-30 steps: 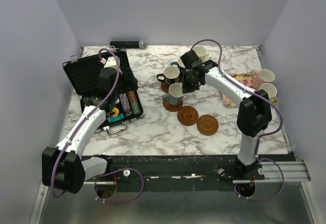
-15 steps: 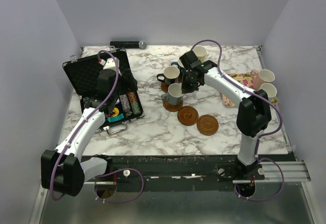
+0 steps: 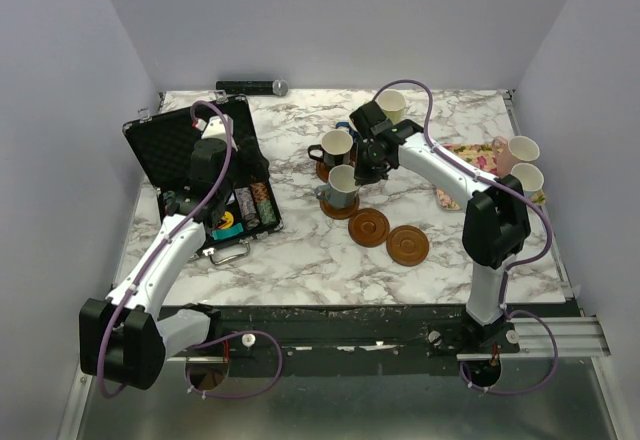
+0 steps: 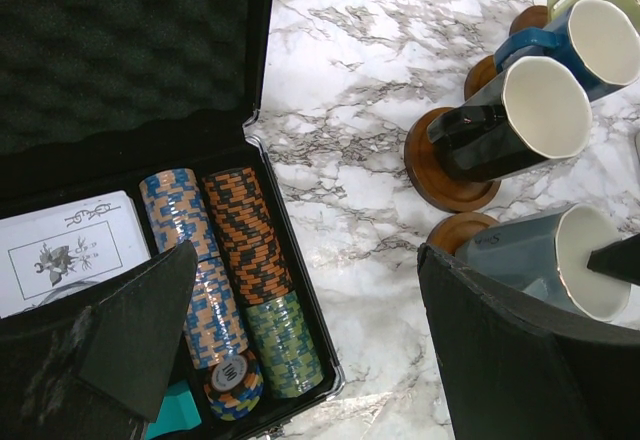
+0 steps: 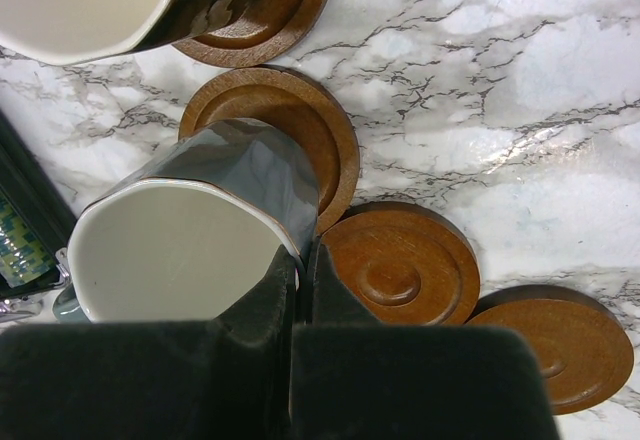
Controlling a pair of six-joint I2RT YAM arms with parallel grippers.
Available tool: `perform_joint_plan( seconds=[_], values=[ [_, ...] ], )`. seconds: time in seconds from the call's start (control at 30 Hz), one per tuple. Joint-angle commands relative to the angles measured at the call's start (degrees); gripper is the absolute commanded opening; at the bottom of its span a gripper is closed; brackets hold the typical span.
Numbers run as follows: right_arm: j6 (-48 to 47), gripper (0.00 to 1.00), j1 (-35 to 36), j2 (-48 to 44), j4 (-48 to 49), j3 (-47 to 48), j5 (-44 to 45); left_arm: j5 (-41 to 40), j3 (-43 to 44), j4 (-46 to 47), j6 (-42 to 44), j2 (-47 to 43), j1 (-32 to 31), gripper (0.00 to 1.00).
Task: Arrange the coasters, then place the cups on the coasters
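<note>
- Across the counter, the job looks about two thirds done: four cups are seated and two are left.
- Over on the right, the floral tray carries the pink cup and the light blue cup, well apart from any coaster. Those are the two to fetch.
- The left tool hangs with its jaws spread wide over the open chip case, gripping nothing.
- The right tool is closed tight right at the rim of the grey cup. Whether it pinches the cup wall or only sits beside it, I cannot tell.
- The grey cup stands on its coaster, so I judge this placement as good as finished.
- Behind it, the black cup, the dark blue cup and the yellow-green cup each appear to sit on a brown disc.
- Nearest the arms, the first bare coaster and the second bare coaster lie side by side, ready for the tray's cups.
</note>
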Motion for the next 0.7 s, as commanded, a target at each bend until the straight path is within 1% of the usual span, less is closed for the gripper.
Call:
perform_joint_plan(
  seconds=[0.0,0.13,0.27,0.37,0.43,0.57,0.67],
  values=[
    [1.19,0.01,0.72,0.9,-0.2,1.77,0.89,-1.34,-0.85,-0.03,-0.25,-1.84,0.33,0.99],
    [1.37,0.01,0.8,1.34,-1.25,2.47,1.68,-1.52,-1.2,-0.03,-0.25,-2.02,0.33,0.99],
    [1.45,0.13,0.89,1.78,-1.69,2.82,1.86,-1.61,-1.29,-0.03,-0.25,-2.11,0.33,0.99],
    [1.37,0.18,0.89,1.78,-1.96,3.08,1.94,-1.69,-1.38,-0.12,-0.16,-2.28,0.33,0.99],
    [1.28,0.25,0.89,1.96,-2.13,3.35,1.94,-1.69,-1.47,-0.12,-0.16,-2.29,0.33,0.99],
    [1.28,0.36,0.98,1.78,-2.22,3.44,2.21,-1.69,-1.47,-0.29,-0.08,-2.55,0.33,0.99],
    [1.1,0.39,1.07,1.6,-1.96,3.35,2.12,-1.78,-1.47,-0.47,0.1,-2.72,0.33,0.99]
  ],
)
